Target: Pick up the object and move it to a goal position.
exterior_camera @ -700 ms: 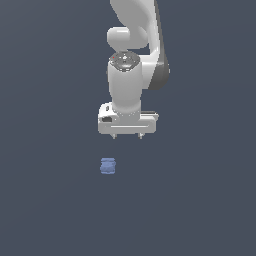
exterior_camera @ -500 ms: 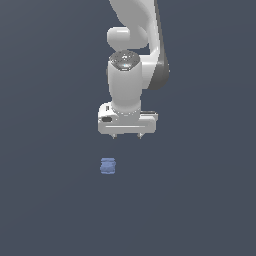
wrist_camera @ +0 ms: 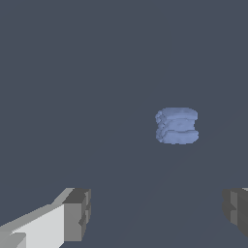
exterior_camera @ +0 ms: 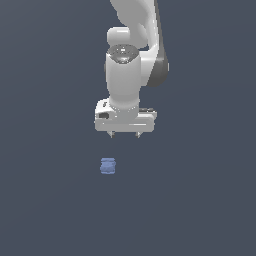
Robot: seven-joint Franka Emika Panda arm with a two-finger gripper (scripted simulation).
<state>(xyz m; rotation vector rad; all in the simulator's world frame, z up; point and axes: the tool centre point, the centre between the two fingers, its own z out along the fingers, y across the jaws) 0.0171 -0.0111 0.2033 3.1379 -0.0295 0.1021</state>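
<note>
The gripper (exterior_camera: 125,135) now sits slightly higher than in the earlier exterior views, and a touch further toward the exterior view's left; the gap between its fingertips and the object (exterior_camera: 108,166) is about the same. The shift is small across the three exterior pictures; the arm's white body rises slightly with it.

The object (exterior_camera: 108,166) is a small blue-violet blocky, lumpy piece with two thick outer bands and a narrower, recessed middle. It rests on the plain dark grey worktop (exterior_camera: 200,200), untouched and free on all sides. In the wrist view the object (wrist_camera: 177,126) shows its bands one above another, with a knobbly left edge.
</note>
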